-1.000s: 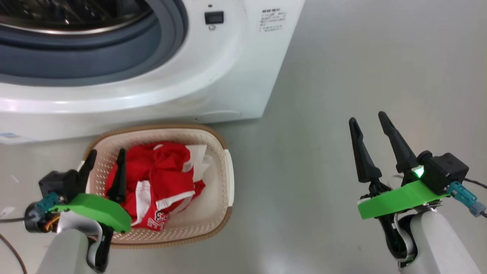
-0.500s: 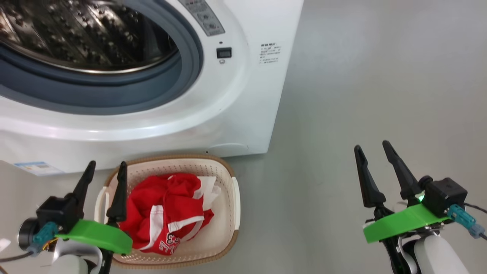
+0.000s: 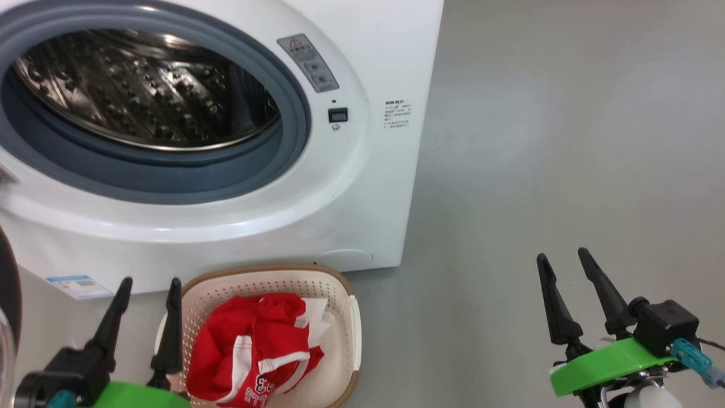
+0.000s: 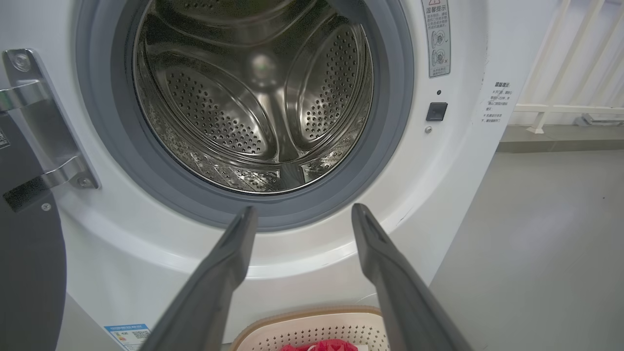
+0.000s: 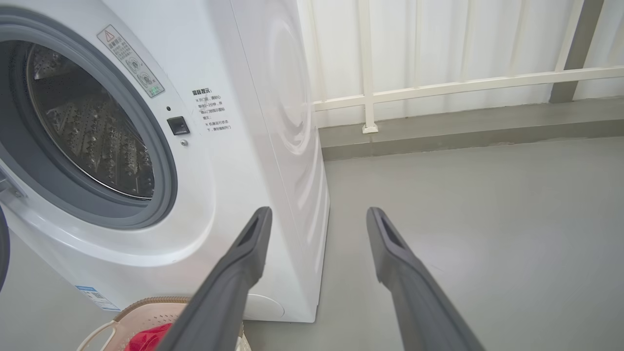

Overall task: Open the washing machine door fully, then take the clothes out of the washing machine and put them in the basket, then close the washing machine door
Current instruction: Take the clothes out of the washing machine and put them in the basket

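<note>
The washing machine (image 3: 362,187) stands with its door swung out to the left; a dark strip of the washing machine door (image 3: 7,294) shows at the head view's left edge, and the door (image 4: 24,273) hangs on its metal hinge. I see no clothes in the shiny drum (image 4: 253,97). The basket (image 3: 266,271) sits on the floor against the machine's front and holds the red and white clothes (image 3: 243,345). My left gripper (image 3: 150,281) is open beside the basket's left rim, pointing at the drum (image 4: 303,208). My right gripper (image 3: 563,255) is open over bare floor to the right (image 5: 318,209).
Grey floor (image 3: 566,170) stretches to the machine's right. A white railing and wall (image 5: 438,87) run behind the machine. A blue label sticker (image 3: 79,286) marks the machine's lower front. The door hinge (image 4: 39,136) juts out at the opening's left side.
The head camera has tilted up, so the drum opening shows more fully and the basket sits lower in the picture. Both grippers stay open and empty.
</note>
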Tool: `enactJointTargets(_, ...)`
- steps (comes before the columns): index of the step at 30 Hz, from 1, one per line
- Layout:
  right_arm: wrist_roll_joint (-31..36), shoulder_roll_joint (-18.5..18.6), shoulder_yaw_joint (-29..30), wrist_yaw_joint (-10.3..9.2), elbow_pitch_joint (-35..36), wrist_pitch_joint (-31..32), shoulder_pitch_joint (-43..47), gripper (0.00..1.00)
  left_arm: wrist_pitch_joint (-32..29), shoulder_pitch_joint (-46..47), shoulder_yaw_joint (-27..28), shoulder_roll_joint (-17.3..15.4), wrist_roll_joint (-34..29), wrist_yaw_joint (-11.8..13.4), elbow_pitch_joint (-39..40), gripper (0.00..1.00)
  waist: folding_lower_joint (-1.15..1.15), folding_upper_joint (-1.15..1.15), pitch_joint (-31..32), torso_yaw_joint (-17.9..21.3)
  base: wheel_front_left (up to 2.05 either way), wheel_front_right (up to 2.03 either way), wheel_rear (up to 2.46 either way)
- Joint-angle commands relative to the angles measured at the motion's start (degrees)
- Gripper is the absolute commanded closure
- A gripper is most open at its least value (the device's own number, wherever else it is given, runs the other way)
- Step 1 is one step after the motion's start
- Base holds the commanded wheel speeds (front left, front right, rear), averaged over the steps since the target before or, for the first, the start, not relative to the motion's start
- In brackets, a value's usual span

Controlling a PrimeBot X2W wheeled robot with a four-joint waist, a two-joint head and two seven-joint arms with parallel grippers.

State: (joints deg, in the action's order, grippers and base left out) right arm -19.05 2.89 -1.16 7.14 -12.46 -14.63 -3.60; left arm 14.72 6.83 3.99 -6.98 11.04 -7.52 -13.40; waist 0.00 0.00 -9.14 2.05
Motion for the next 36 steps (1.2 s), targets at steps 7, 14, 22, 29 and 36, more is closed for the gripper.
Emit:
enactJointTargets(7,0.74,0.34,-0.73,0.35,2.36,-0.37,3.14,0.00,0.28,-4.93,3.53,-0.34,-0.49,0.03,5.03,0.00,0.00,0.00,3.89,-0.47,0.00,0.00,0.00)
enactJointTargets(14,0.56,0.75,0.01,0.35,3.08,-0.37,5.64,0.00,0.28,-8.24,4.41,0.27,0.35,0.03,7.36,0.00,0.00,0.00,5.24,-0.98,0.00,0.00,0.00)
enactJointTargets(22,0.48,0.87,0.20,0.35,3.26,-0.37,6.54,0.00,0.28,-9.05,4.50,0.37,0.30,0.03,7.84,0.00,0.00,0.00,5.77,-1.06,0.00,0.00,0.00)
enactJointTargets(29,0.65,0.99,0.23,0.35,3.30,-0.37,6.29,0.00,0.28,-8.79,4.64,0.53,-0.13,0.03,7.85,0.00,0.00,0.00,5.41,-0.88,0.00,0.00,0.00)
enactJointTargets(36,0.68,0.93,0.37,0.35,3.33,-0.37,5.99,0.00,0.28,-8.37,4.85,0.64,-0.37,0.03,7.98,0.00,0.00,0.00,4.99,-0.90,0.00,0.00,0.00)
